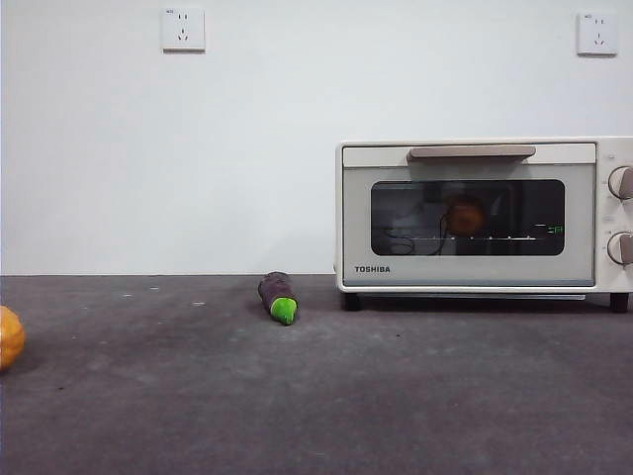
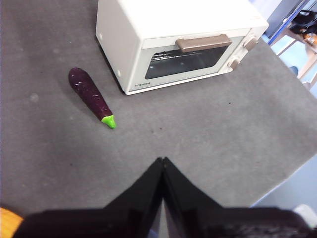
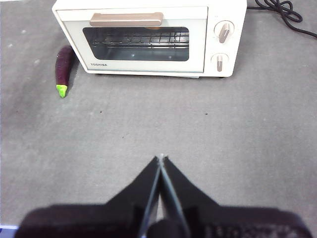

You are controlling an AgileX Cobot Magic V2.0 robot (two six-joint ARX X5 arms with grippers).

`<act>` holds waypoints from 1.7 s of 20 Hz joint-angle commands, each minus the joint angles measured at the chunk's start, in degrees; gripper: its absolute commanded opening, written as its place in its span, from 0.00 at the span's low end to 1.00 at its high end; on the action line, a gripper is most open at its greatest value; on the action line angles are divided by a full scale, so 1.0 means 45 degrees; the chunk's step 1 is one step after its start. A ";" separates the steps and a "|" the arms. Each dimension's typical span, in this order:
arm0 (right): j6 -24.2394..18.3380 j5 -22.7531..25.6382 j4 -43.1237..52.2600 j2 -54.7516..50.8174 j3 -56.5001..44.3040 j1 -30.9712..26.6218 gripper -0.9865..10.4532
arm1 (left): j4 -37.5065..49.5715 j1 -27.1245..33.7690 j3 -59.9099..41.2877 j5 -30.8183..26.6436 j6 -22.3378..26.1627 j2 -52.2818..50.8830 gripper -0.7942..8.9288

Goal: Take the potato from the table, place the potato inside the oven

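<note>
1. Front view: your potato (image 1: 465, 215) sits inside the oven (image 1: 475, 213) behind the closed door, roundish, no clear long axis. Eggplant (image 1: 278, 297) lies on the table (image 1: 316, 396), green tip toward camera.
2. Left wrist view: left gripper (image 2: 162, 161) hangs above the table, jaws pressed together, holding nothing.
3. Right wrist view: right gripper (image 3: 160, 158) faces the oven, jaws closed, nothing held

Both grippers are showing matte black, wedge-shaped jaws tapering to narrow tips: left gripper (image 2: 163, 159), right gripper (image 3: 161, 157). Right jaws are showing pale inner edges.
</note>
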 commanded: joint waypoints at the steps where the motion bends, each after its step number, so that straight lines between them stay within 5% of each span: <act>1: 0.0141 0.0015 -0.0238 -0.0019 0.0024 0.0015 0.09 | 0.0325 0.0185 -0.0015 -0.1020 0.1613 0.0087 0.08; 4: 0.0141 0.0015 -0.0238 -0.0019 0.0024 0.0015 0.09 | 0.0597 0.1098 -0.0019 -0.2817 0.3526 -0.0107 0.08; 12: 0.0136 0.0015 -0.0238 -0.0019 0.0024 0.0015 0.09 | 0.3881 0.4852 -0.1690 -0.2914 0.4425 -0.1608 0.08; 21: 0.0141 0.0015 -0.0243 -0.0005 0.0029 0.0015 0.09 | 1.1555 0.5819 -1.0248 -0.2798 0.4401 -0.5319 0.08; 28: 0.0136 0.0019 -0.0243 -0.0005 0.0024 0.0015 0.09 | 1.3197 0.6771 -1.5956 -0.2127 0.4381 -0.8514 0.08; 34: 0.0136 0.0015 -0.0243 -0.0005 0.0029 0.0015 0.09 | 1.3862 0.6868 -1.8272 -0.1797 0.4226 -1.1157 0.08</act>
